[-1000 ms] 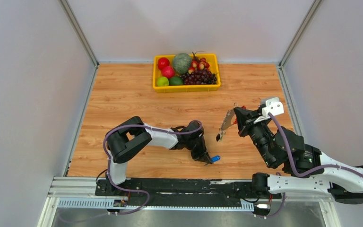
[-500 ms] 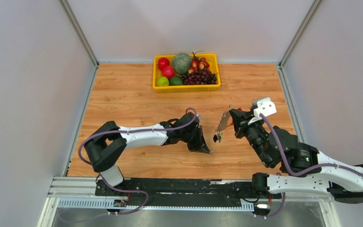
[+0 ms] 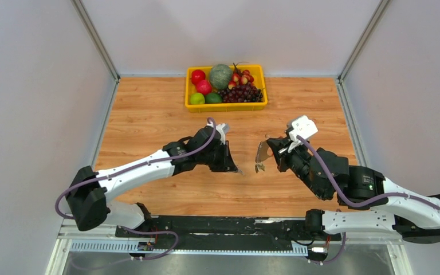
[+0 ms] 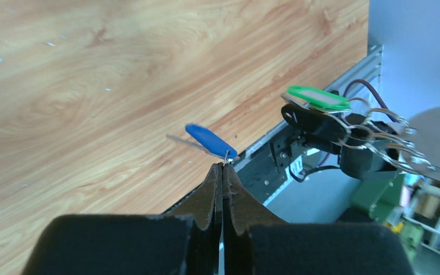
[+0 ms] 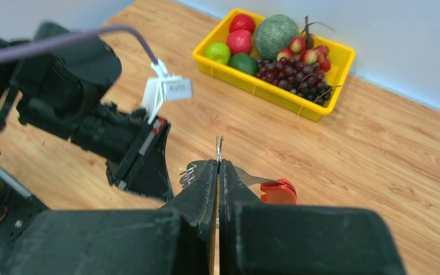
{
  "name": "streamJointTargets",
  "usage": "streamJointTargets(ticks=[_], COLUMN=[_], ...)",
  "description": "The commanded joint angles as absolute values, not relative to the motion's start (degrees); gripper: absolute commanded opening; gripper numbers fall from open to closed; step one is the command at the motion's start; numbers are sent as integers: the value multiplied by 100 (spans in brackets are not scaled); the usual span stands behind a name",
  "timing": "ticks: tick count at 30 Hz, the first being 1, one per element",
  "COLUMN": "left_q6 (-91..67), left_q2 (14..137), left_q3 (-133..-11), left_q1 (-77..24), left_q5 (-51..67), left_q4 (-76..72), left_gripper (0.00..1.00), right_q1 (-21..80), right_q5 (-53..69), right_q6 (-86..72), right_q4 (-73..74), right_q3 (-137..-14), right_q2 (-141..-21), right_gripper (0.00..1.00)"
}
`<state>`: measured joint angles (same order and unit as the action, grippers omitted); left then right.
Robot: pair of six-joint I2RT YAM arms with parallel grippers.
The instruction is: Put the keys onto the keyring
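Observation:
My left gripper (image 4: pixel 222 166) is shut on the small ring of the blue key (image 4: pixel 209 140) and holds it above the wooden table. In the top view the left gripper (image 3: pixel 234 167) is at mid-table; the blue key is too small to make out there. My right gripper (image 5: pixel 218 163) is shut on the thin silver keyring (image 5: pixel 219 148). The red key (image 5: pixel 278 191) hangs on its right and a cluster of silver rings on its left. In the top view the right gripper (image 3: pixel 269 148) holds this bunch (image 3: pixel 260 154) a short gap right of the left fingertips.
A yellow basket (image 3: pixel 227 107) with fruit stands at the back middle of the table. A green tag (image 4: pixel 316 97) hangs with the right gripper's bunch. Grey walls close the left, right and back sides. The black rail runs along the near edge.
My left arm stretched out and moved away from the near edge with the blue key lifted off the table. My right gripper moved left with the keyring, closing the gap between the two grippers.

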<state>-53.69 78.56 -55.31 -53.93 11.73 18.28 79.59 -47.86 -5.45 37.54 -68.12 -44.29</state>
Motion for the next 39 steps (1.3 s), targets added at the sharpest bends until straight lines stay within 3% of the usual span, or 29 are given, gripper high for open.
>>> streamJointTargets(ticks=[1, 17, 39], left_q6=[-4505, -2683, -1429], left_q2=[7200, 5954, 4283], left_q3=[-5851, -6300, -5636], left_q1=[-5351, -5291, -5291], left_q5=[488, -50, 2194], left_q4=[2510, 2765, 1466], left_gripper=[0, 0, 0], right_q1=[7977, 7972, 7963], right_q5=[-4146, -2055, 587], right_q6=[-741, -528, 871], right_q4=[4143, 4770, 4876], right_q3=[-7241, -7627, -8053], right_q2=[-4582, -4875, -5739], right_gripper=[0, 0, 0])
